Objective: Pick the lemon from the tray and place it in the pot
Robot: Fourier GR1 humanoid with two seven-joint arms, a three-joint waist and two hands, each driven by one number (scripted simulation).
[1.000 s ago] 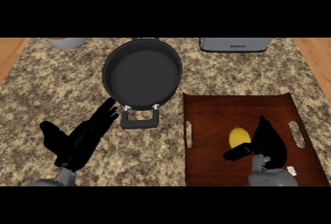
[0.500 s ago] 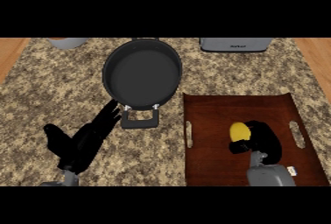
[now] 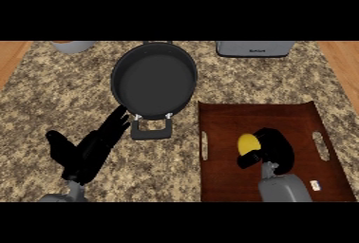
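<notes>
the right hand [image 3: 272, 148] sits over the middle of the tray [image 3: 224, 118], its black fingers curled round the right side of the lemon [image 3: 246, 143] and its thumb hooked against the fruit's near side. the grey right forearm [image 3: 284, 188] comes in over the tray's near edge, almost straight up the view. the left hand [image 3: 88, 153] lies well to the left of the tray, fingers straight and close together, pointing toward the pot, thumb splayed away from the tray. the grey left forearm [image 3: 61, 197] shows only as a stub, further left of the tray.
</notes>
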